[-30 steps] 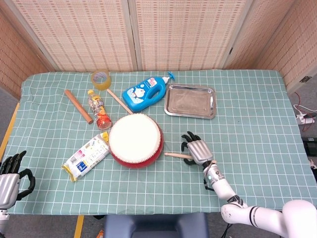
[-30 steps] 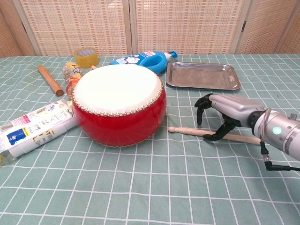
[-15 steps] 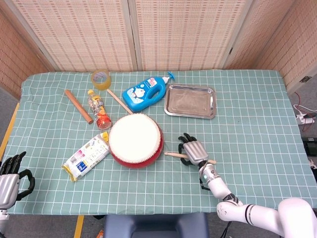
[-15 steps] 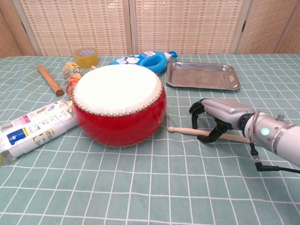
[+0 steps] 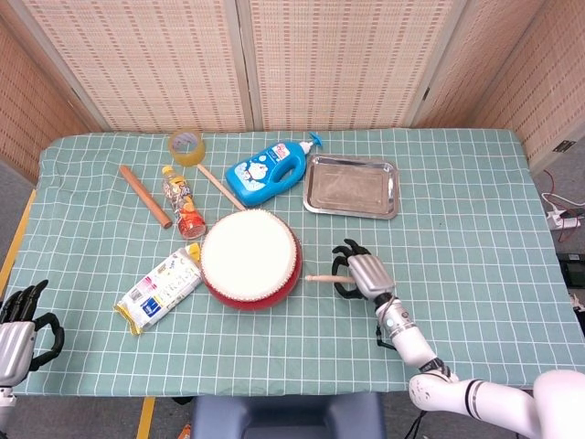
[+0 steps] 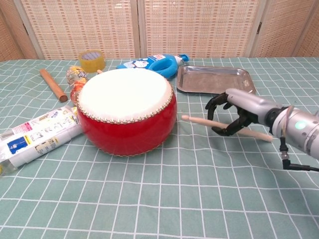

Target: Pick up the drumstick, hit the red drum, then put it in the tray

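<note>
The red drum [image 5: 249,259] [image 6: 127,112] with its white skin stands at the table's middle. Just right of it, my right hand [image 5: 361,274] [image 6: 239,113] grips the wooden drumstick [image 5: 320,277] [image 6: 199,121], fingers curled round the shaft. The stick is raised off the cloth, and its tip points at the drum's side a short gap away. The empty metal tray [image 5: 352,187] [image 6: 214,79] lies beyond the hand, toward the back. My left hand [image 5: 18,327] hangs off the table's near left corner, holding nothing, fingers apart.
A blue bottle [image 5: 267,171], a tape roll [image 5: 186,145], a small orange bottle [image 5: 183,203], a wooden rod [image 5: 144,196] and a second stick [image 5: 219,187] lie behind and left of the drum. A white packet [image 5: 160,290] rests against the drum's left.
My right hand has closed on the drumstick and raised it off the cloth, moving slightly right and back. The left hand has not moved.
</note>
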Motion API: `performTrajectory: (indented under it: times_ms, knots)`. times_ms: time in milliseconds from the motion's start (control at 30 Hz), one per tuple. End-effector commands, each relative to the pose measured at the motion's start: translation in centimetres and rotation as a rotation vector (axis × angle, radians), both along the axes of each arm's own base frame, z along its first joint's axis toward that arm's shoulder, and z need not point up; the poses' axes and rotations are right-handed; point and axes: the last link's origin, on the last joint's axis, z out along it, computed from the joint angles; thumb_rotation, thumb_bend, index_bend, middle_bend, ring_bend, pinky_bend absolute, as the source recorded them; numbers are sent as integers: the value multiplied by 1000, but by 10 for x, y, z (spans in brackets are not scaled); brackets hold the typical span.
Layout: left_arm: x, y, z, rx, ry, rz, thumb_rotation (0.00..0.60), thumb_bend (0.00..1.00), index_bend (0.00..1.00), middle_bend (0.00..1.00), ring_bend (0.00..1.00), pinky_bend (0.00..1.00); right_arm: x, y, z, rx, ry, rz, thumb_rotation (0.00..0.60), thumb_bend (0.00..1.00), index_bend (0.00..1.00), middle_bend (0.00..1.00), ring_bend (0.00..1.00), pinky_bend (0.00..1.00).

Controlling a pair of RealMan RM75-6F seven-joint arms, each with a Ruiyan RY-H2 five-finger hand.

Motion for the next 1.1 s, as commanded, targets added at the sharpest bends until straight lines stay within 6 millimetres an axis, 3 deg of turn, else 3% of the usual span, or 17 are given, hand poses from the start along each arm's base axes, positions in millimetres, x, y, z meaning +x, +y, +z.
performTrajectory:
  times_ms: [33,200,367,767,1100]
  knots:
    - [3,0,2,3,2,-10,600,219,13,0,0,7,-7,-4,48,-34,-356,-106,600,473,632,219,78,179]
    - [10,-1,4,8,22,-21,600,219,13,0,0,7,-24,-11,73,3,-687,-219,600,474,632,245,112,179]
    - [16,-1,5,6,33,-30,600,217,13,0,0,7,-46,-18,79,53,-931,-304,600,473,638,264,139,202]
    - [22,-3,6,-6,38,-31,600,218,13,0,0,7,-78,-32,55,205,-1132,-359,600,474,622,283,180,214]
    - [21,-2,4,-16,35,-29,600,218,13,0,0,7,-84,-37,35,239,-1235,-382,600,474,569,293,206,242]
